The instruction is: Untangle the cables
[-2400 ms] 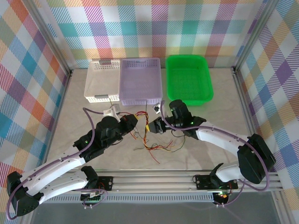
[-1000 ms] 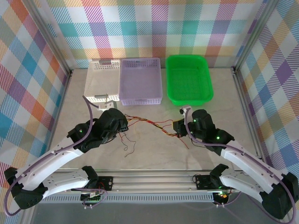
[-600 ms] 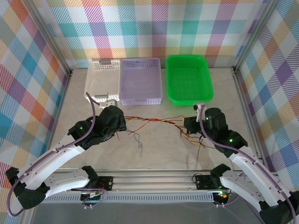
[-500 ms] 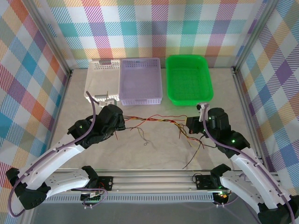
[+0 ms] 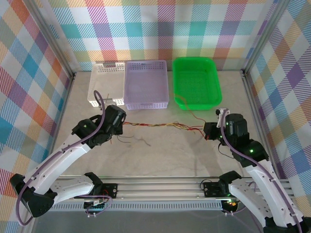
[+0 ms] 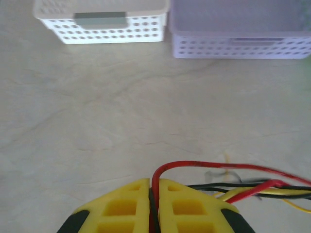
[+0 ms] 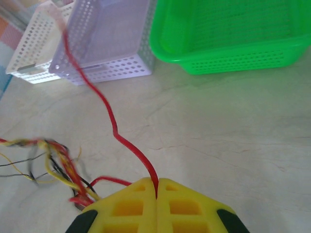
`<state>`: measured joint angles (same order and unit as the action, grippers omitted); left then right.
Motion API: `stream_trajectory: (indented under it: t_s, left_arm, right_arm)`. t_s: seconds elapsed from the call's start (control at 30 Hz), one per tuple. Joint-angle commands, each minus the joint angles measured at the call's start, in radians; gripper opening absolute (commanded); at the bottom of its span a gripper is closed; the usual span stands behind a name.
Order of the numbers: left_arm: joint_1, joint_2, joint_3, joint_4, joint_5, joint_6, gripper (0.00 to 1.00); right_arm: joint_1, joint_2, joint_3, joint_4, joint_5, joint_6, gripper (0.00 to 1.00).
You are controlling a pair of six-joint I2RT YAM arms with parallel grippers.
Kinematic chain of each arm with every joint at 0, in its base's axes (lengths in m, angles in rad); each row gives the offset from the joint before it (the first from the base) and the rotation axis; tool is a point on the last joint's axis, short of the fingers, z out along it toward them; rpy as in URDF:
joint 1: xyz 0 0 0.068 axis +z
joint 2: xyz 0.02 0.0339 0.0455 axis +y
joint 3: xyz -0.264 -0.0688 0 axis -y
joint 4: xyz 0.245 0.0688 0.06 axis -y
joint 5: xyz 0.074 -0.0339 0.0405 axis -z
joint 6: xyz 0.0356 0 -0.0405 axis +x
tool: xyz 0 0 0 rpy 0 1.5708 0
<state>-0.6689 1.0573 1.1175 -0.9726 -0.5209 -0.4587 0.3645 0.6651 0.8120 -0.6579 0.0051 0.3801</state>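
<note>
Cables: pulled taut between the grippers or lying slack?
Taut: the cables run nearly straight from left gripper to right gripper, both shut on them.

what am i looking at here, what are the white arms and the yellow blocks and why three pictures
Two robot arms are bolted to a table. The top picture looks down from above: left arm, right arm. The other two come from cameras on their wrists; the yellow blocks are each arm's jaws. Both are shut on the thin red, yellow and black cables strung between them. At the back stand a white basket, a purple basket and a green basket.
</note>
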Motion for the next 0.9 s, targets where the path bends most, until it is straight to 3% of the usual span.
stream_trajectory:
  t_s: [0.0,0.57,0.87]
  left_arm:
    - [0.033,-0.001,0.014,-0.063,-0.088,0.072,0.00]
    - [0.068,-0.046,-0.060,-0.046,-0.130,0.099,0.00]
    - [0.069,-0.082,-0.079,-0.030,-0.126,0.101,0.00]
  right_arm:
    - [-0.015,-0.012,0.053,-0.050,0.068,-0.018,0.00]
    - [-0.039,-0.033,0.201,-0.249,0.268,-0.047,0.00]
    - [-0.040,-0.024,0.291,-0.315,0.290,-0.062,0.00]
